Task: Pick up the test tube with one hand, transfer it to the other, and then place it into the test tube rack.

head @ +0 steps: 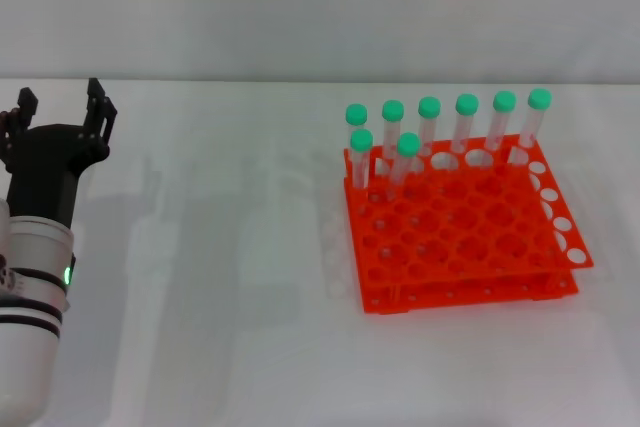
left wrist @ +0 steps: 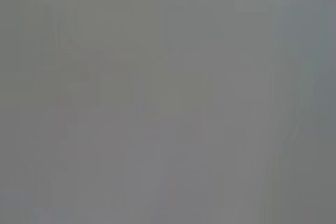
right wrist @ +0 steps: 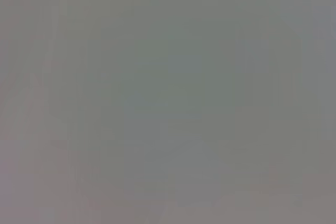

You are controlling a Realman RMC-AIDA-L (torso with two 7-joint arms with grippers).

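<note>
The orange-red test tube rack [head: 470, 242] stands on the white table, right of centre in the head view. Several green-capped test tubes [head: 465, 123] stand upright in its far rows, two of them [head: 406, 159] one row nearer to me. Every tube I see is in the rack. My left gripper [head: 60, 99] is far off at the table's left edge, pointing away from me, open with nothing between its black fingers. A green light glows on its white arm. My right gripper is out of view. Both wrist views show only plain grey.
The white table [head: 220, 277] stretches between my left arm and the rack. A pale grey wall [head: 300, 7] rises behind the table's far edge.
</note>
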